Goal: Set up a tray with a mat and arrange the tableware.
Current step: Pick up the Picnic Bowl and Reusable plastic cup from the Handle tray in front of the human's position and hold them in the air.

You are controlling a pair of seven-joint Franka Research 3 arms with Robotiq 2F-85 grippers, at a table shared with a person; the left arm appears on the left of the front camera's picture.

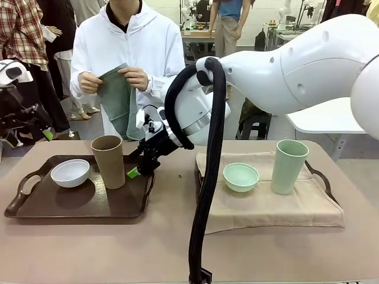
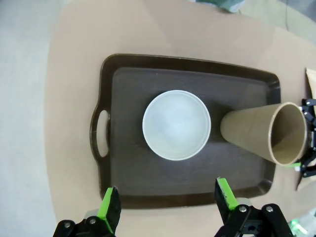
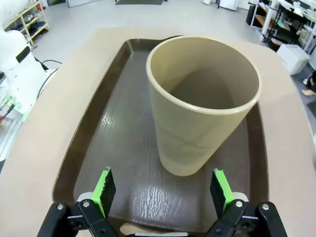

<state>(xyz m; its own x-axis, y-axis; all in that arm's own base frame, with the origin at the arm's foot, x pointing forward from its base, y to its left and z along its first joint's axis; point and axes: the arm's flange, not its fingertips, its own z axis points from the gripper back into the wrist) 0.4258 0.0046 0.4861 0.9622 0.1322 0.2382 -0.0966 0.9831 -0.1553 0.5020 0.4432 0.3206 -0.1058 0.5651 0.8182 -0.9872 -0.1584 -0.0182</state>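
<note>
Leftmost in the front view, a glossy dark brown tray (image 1: 71, 214) with cut-out handles lies on the smooth tan table (image 1: 148, 248). On it sit a round white bowl (image 1: 70, 173) and, just to its right, a tall tapered tan cup (image 1: 109, 161) with a matte skin, both upright. Right of the cup, by the tray's right rim, the right gripper (image 1: 137, 170) hangs with jaws apart, near the cup but not touching it. Farther right, a second tray (image 1: 325, 184) carries a soft beige mat (image 1: 266, 207) whose cloth spills over the near edge. On the mat stand a shallow mint bowl (image 1: 241, 177) and a tall mint cup (image 1: 289, 167), set apart. At upper left of centre, a person holds a limp grey-green cloth (image 1: 117, 97) in both hands.

Looking straight down, the left wrist view shows the white bowl empty at the tray's middle and the left gripper (image 2: 166, 200) spread wide at the lower edge, holding nothing. The right wrist view looks into the tan cup's bare inside and picks out a fine pebbled grain on the tray floor; its green pads stand wide at the bottom, with the cup beyond them
</note>
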